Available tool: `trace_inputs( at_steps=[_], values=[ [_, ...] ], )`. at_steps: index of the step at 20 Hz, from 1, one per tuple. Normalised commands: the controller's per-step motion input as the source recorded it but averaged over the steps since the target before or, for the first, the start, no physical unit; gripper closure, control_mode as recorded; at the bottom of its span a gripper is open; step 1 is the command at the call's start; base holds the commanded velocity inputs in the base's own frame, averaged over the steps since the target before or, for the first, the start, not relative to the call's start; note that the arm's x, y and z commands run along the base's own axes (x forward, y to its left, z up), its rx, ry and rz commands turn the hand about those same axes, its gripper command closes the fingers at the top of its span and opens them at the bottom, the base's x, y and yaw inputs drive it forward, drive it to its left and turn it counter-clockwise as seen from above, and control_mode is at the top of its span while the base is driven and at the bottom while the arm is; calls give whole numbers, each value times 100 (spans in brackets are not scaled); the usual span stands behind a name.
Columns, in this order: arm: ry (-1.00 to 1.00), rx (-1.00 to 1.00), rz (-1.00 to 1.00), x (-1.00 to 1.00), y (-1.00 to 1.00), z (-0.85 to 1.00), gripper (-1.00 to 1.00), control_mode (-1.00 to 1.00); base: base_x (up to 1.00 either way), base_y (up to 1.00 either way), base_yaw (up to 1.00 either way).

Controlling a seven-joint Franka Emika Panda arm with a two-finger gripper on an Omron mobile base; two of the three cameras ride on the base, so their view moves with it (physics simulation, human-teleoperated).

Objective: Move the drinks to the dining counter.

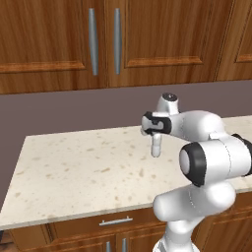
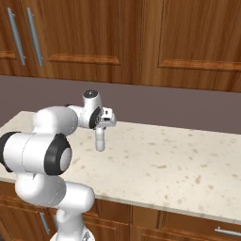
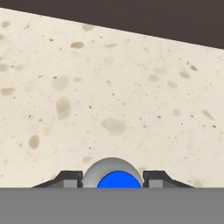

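A small clear water bottle (image 1: 156, 148) hangs upright under my hand, over the middle of a pale speckled stone counter (image 1: 74, 167). My gripper (image 1: 155, 137) points straight down and is shut on the bottle's top. In the hand view the blue cap (image 3: 119, 181) and the bottle's grey shoulder (image 3: 111, 167) sit tight between the two dark fingertips (image 3: 70, 178). From the right base view the bottle (image 2: 100, 141) shows below the gripper (image 2: 100, 129). Whether its base touches the stone I cannot tell. The dining counter is out of view.
The counter (image 2: 179, 164) carries wooden drawers with metal handles (image 1: 115, 221) under its front edge. Behind it runs a dark grey-brown wall strip (image 1: 74, 110). Wooden wall cabinets (image 1: 103, 39) hang above. My own arm's elbow (image 1: 211, 160) bulks over the counter's right front.
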Motion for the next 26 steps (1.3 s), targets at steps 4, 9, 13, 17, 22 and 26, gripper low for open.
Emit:
trace_inputs(
  at_steps=[4,9,13,17,22,26],
  values=[
    [-1,0,0,-83,0,16,100,-100,0,0,0],
    [0,0,0,-82,0,49,100,-100,0,0,0],
    [0,0,0,-66,0,53,100,-100,0,0,0],
    [0,0,0,-56,0,42,100,-100,0,0,0],
    [0,0,0,-45,0,39,100,-100,0,0,0],
    [0,0,0,-25,0,45,100,-100,0,0,0]
  ],
)
